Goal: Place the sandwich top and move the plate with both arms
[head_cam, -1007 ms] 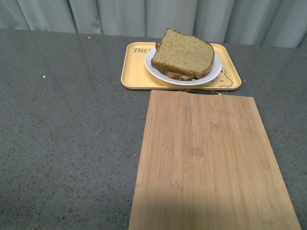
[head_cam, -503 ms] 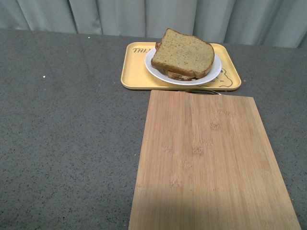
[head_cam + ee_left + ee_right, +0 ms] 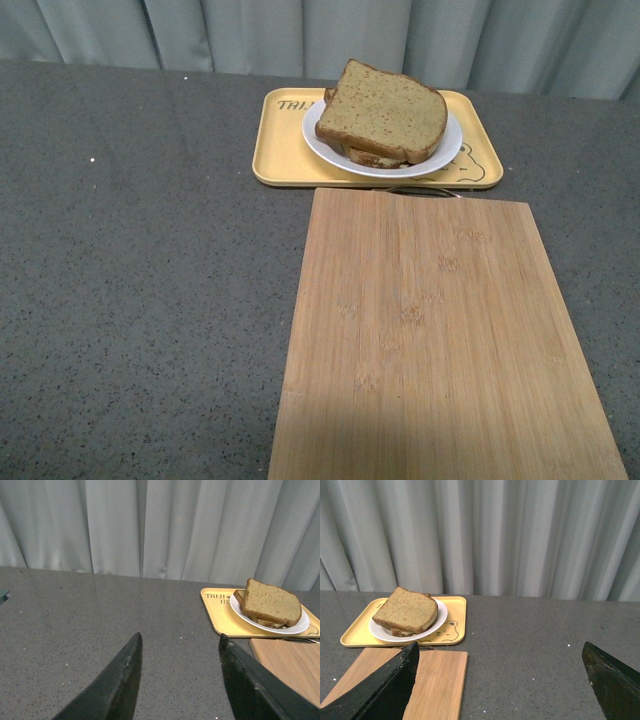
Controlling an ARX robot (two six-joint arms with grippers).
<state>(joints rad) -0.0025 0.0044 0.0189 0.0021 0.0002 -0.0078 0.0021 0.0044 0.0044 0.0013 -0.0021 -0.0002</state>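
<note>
Nothing has moved since a second ago in the front view: the sandwich top (image 3: 384, 111) lies as before on the stack of bread on the plate (image 3: 445, 157), and the plate sits as before on the yellow tray (image 3: 278, 150) at the far end of the desk (image 3: 140, 280). Neither arm appears in this view. By the look of it, the bread step is done and the plate move has not begun. Counted here: one plate, one tray, one wooden cutting board (image 3: 440, 340) just short of the tray, and at least one more slice under the top one; the exact number is hidden.

From the left wrist, the left jaws (image 3: 179, 680) stand spread and hold nothing. The sandwich top (image 3: 272, 604), plate (image 3: 300, 628) and tray (image 3: 220, 615) lie well ahead of the jaws and off to their right side, with a corner of the board (image 3: 290, 665) nearer.

From the right wrist, the right jaws (image 3: 500, 680) gape wide, also holding nothing. The sandwich top (image 3: 406, 611), plate (image 3: 439, 621) and tray (image 3: 456, 615) sit ahead and toward the left fingertip, the board (image 3: 435, 680) closer in. Both arms look well apart from the plate, so each would need to reach in before a two-handed lift.
</note>
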